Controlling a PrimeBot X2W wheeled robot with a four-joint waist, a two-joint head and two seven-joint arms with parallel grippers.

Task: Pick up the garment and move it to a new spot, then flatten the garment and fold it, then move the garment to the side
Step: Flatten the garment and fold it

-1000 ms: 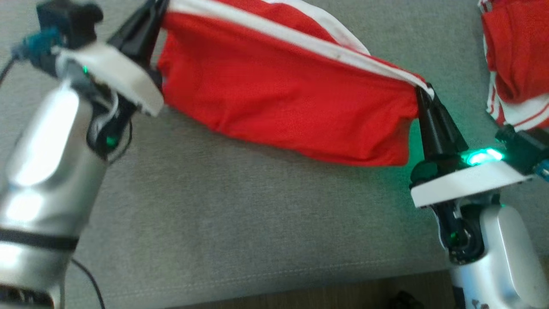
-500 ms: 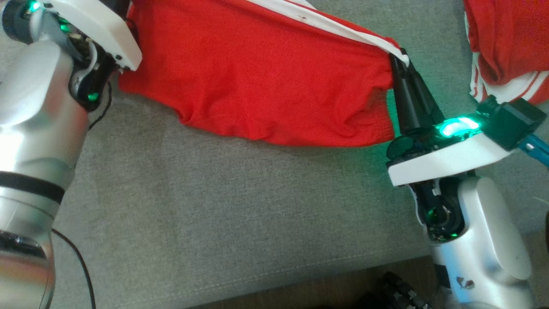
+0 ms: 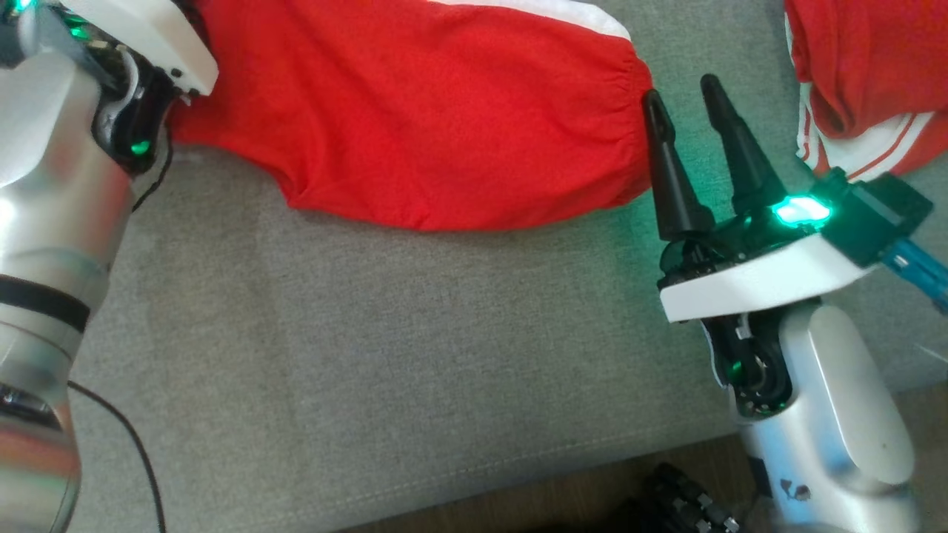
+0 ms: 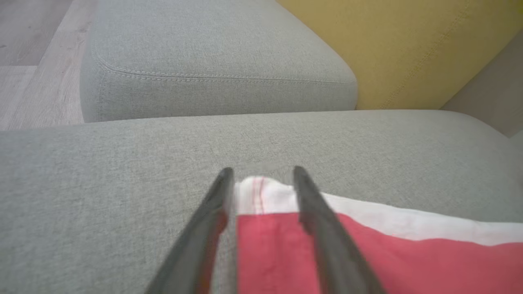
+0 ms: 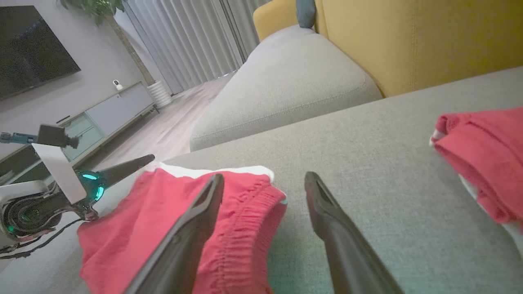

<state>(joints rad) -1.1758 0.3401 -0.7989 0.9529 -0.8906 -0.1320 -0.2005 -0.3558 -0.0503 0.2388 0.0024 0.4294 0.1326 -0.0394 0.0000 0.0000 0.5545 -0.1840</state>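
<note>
At the far left of the head view, the silver left forearm (image 3: pixel 44 185) is seen over the grey sofa seat (image 3: pixel 370 355), with a thin black cable (image 3: pixel 141 459) hanging below it. The left pincer (image 4: pixel 262 171) is shown in its wrist view with its two dark fingers (image 4: pixel 212 220) moderately parted. The white-hemmed corner of the red garment (image 3: pixel 444 111) lies between them on the cushion and is not pinched. Behind that corner, a second grey cushion (image 4: pixel 204 61), a yellow backrest (image 4: pixel 408 49) and a strip of wooden floor (image 4: pixel 32 81) can be made out.

The garment is spread across the upper middle of the seat, from the left wrist mount to the right pincer. A white band (image 3: pixel 563 9) runs along its far edge, and a gathered elastic edge (image 3: pixel 633 111) is turned toward the right.

The right pincer (image 3: pixel 681 89) is held wide apart just beside that gathered edge, and nothing is gripped. In its wrist view, one finger (image 5: pixel 192 228) is seen over the red cloth and the other (image 5: pixel 335 228) over bare grey fabric. A green light (image 3: pixel 800 212) glows on its wrist.

At the far right, a second red garment with white stripes (image 3: pixel 866 66) lies bunched on the seat, well apart from the first.
</note>
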